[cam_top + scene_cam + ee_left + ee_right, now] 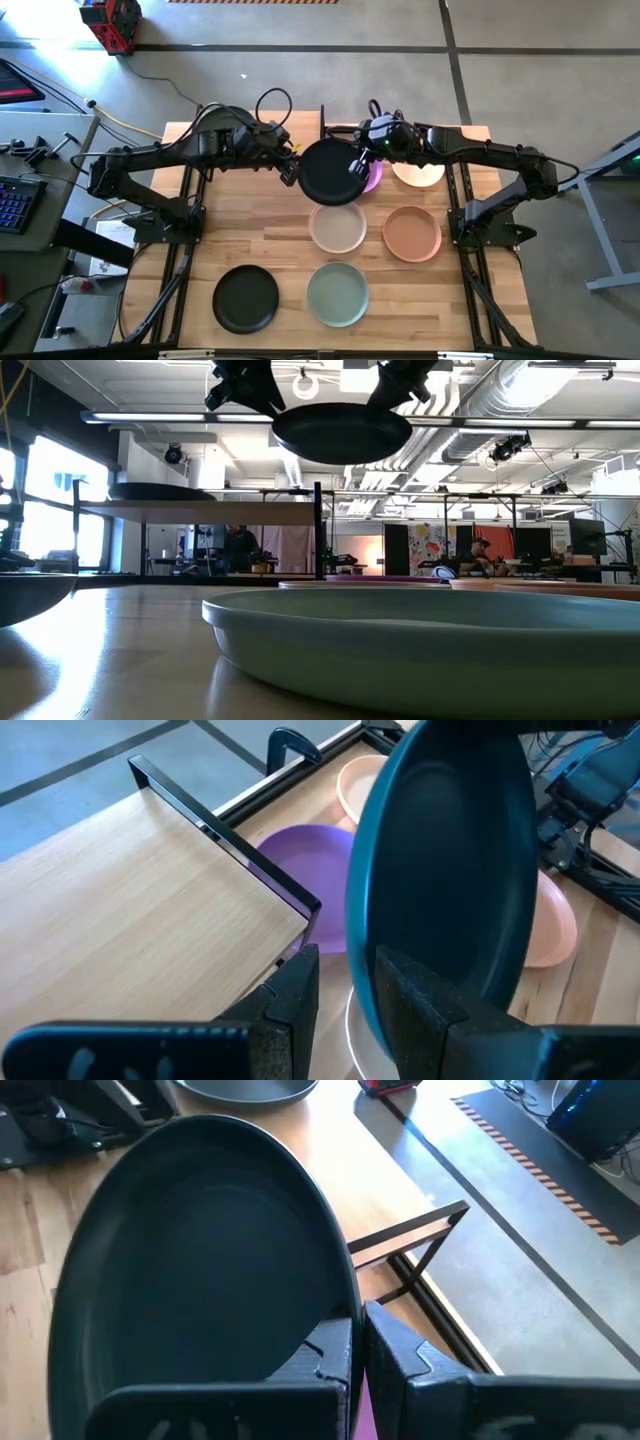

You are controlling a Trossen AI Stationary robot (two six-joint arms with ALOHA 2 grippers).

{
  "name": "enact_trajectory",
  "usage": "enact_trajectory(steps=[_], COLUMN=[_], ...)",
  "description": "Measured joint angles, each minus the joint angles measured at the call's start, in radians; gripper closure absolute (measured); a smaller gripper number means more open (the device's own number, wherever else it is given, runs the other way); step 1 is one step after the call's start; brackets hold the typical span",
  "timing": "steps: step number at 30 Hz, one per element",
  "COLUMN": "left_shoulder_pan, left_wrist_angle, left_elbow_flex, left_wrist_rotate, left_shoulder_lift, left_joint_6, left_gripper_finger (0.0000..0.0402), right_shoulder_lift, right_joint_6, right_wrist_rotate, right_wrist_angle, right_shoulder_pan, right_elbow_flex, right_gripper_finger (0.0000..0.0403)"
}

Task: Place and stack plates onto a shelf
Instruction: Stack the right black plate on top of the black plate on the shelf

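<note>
One black plate (pixel 160 491) on shelf (pixel 200 511); right gripper clamps second black plate (pixel 332 172) aloft; six remain on table (pixel 285 240).

floor (pixel 300 25): grey concrete, dark seams crossing | ceiling ducts (pixel 560 400) running overhead | window (pixel 50 500) glowing bright | person (pixel 482 555) sitting far back | red cart (pixel 112 22) standing on floor

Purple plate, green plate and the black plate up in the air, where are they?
purple plate (pixel 305 860), left wrist view, its bare inside.
green plate (pixel 337 293), high view, its middle.
black plate in the air (pixel 331 171), high view, its middle.
</note>
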Motion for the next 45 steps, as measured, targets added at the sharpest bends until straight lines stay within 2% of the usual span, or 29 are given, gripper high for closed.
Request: enact_trajectory(steps=[8, 17, 25, 28, 34, 41, 45], left_shoulder_pan=[0.0, 0.0, 0.0, 0.0, 0.003, 0.014, 0.027], left_wrist_angle=[0.02, 0.026, 0.024, 0.025, 0.018, 0.013, 0.007], left_elbow_flex=[0.0, 0.0, 0.0, 0.0, 0.0, 0.0, 0.0], left_wrist_rotate=[0.03, 0.026, 0.023, 0.022, -0.001, -0.018, -0.006], left_shoulder_lift=[0.013, 0.071, 0.069, 0.069, 0.069, 0.069, 0.069], left_joint_6=[0.007, 0.076, 0.096, 0.106, 0.133, 0.15, 0.157], left_gripper_finger=[0.0312, 0.0312, 0.0314, 0.033, 0.0389, 0.0393, 0.0398], right_shoulder_lift=[0.0, 0.0, 0.0, 0.0, 0.0, 0.0, 0.0], right_joint_6=[-0.018, -0.026, -0.026, -0.026, -0.024, -0.041, -0.065], right_wrist_rotate=[-0.003, -0.017, -0.017, -0.017, -0.019, -0.022, -0.029], right_wrist_angle=[0.04, 0.032, 0.011, 0.011, 0.009, 0.012, 0.013], right_shoulder_pan=[-0.004, -0.004, -0.004, -0.004, -0.002, -0.003, -0.002], right_elbow_flex=[0.0, 0.0, 0.0, 0.0, 0.0, 0.0, 0.0], right_gripper_finger=[0.0403, 0.0403, 0.0403, 0.0403, 0.0403, 0.0402, 0.0385])
